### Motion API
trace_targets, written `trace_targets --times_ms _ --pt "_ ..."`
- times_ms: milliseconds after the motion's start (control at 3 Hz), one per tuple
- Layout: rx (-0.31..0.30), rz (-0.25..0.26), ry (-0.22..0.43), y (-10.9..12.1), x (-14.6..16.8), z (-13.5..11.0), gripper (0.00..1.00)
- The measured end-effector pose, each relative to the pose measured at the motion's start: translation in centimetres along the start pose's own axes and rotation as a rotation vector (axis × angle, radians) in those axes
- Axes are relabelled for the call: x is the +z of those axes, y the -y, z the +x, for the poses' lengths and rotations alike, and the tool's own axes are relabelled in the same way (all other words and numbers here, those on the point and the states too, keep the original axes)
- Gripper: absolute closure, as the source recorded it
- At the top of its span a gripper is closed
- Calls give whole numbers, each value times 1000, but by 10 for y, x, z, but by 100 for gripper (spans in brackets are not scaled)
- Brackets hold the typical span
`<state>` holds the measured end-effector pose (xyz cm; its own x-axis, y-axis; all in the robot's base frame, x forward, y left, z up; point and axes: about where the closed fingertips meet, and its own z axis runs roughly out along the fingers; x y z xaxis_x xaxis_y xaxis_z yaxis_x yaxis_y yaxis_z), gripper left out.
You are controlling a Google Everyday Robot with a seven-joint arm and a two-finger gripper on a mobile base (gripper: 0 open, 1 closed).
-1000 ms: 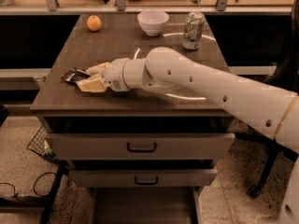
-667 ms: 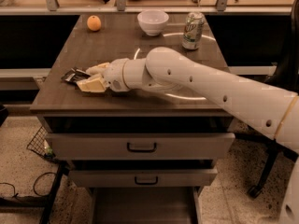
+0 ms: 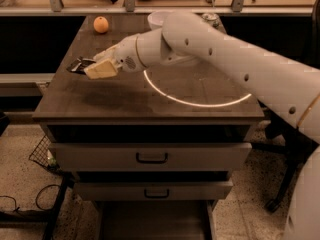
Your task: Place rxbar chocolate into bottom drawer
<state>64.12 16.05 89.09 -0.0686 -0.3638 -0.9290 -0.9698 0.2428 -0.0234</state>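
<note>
In the camera view, the gripper (image 3: 93, 66) hung over the far left part of the table (image 3: 150, 110), clenched on the rxbar chocolate (image 3: 78, 64). The bar's dark crinkled wrapper stuck out to the left of the pale fingertips. A shadow on the wood nearer the front edge suggested that the bar was held clear of the table and not resting on it. An orange (image 3: 101, 25) sat at the far left and a white bowl (image 3: 159, 18) behind the arm. Below the two drawers with dark handles, the bottom drawer (image 3: 152, 223) stood pulled out, its grey floor bare. The step in hand looked like the carry just after pickup. The next move would call for bringing the bar forward past the table's near edge, lowering it over the open tray and only then letting go.
</note>
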Motion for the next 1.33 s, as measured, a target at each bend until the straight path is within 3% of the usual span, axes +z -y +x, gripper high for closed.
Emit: trace_targets --times_ms 333,667,1000,1333 --pt "-24 8 -48 -6 -45 -55 100" --pt "-40 65 -90 -32 -99 -98 100" --pt "-40 130 -104 -82 -147 -115 100" --pt "-14 204 -119 -144 -197 -95 100"
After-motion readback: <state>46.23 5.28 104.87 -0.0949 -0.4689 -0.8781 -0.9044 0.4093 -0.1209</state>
